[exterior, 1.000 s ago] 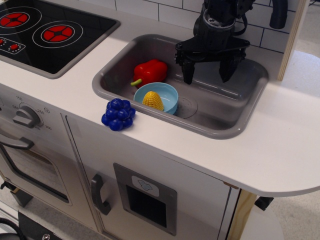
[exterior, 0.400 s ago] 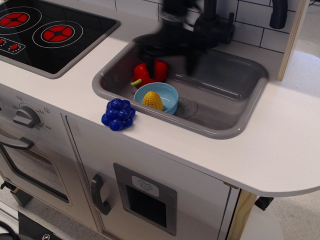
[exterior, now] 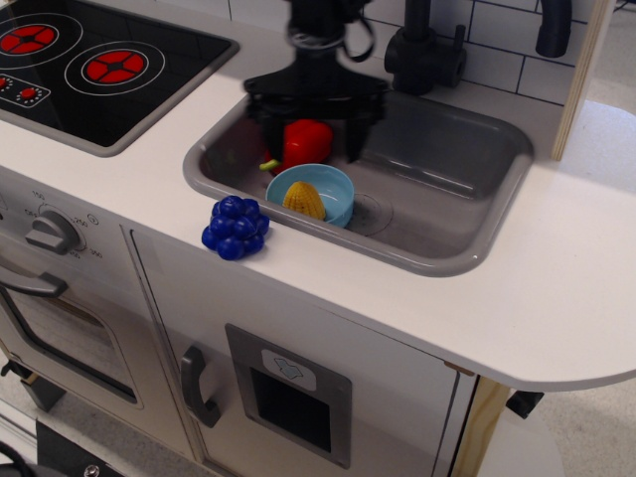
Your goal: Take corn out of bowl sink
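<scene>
Sitting in one light blue bowl [exterior: 335, 195] inside the sink [exterior: 452, 214] is one corn [exterior: 304, 200]. One red pepper [exterior: 305, 141] lies behind. One gripper [exterior: 310, 141] hangs above, fingers spread wide.

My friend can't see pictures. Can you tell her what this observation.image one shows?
A black robot gripper, jaws open, hangs over a grey toy sink, above a red pepper and a light blue bowl holding yellow corn. Blue grapes sit on the white counter beside a black stovetop.
</scene>
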Controlling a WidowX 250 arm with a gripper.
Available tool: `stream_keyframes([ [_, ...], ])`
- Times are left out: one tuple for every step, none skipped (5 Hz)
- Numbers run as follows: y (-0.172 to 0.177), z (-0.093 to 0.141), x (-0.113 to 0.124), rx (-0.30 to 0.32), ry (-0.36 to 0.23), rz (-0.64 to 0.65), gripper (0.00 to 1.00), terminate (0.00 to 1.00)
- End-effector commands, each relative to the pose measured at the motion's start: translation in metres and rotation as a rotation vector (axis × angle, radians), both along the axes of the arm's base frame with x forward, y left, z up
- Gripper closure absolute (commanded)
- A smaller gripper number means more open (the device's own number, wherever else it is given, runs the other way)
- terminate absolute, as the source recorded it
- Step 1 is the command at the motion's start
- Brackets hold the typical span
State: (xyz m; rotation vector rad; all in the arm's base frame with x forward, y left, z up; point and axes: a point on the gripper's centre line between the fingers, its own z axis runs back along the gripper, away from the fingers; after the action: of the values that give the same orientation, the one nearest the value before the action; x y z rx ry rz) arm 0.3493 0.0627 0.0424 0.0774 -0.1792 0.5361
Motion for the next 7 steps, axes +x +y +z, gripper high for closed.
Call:
stream_keyframes([
  [0.008,0.009,0.005,0.028,-0.065,-0.060,0.00,0.00],
  [0.006,0.000,0.004,0.036,-0.075,-0.063,0.00,0.00],
  [0.001,-0.005,0.003,0.042,-0.083,-0.036,0.00,0.00],
  [-0.002,-0.014,0.001,0.048,-0.071,-0.043,0.00,0.00],
  [-0.005,-0.023,0.000,0.053,-0.072,-0.042,0.00,0.00],
  [-0.008,-0.028,0.001,0.054,-0.069,-0.029,0.00,0.00],
  [-0.008,-0.028,0.002,0.050,-0.067,-0.007,1.00,0.00],
])
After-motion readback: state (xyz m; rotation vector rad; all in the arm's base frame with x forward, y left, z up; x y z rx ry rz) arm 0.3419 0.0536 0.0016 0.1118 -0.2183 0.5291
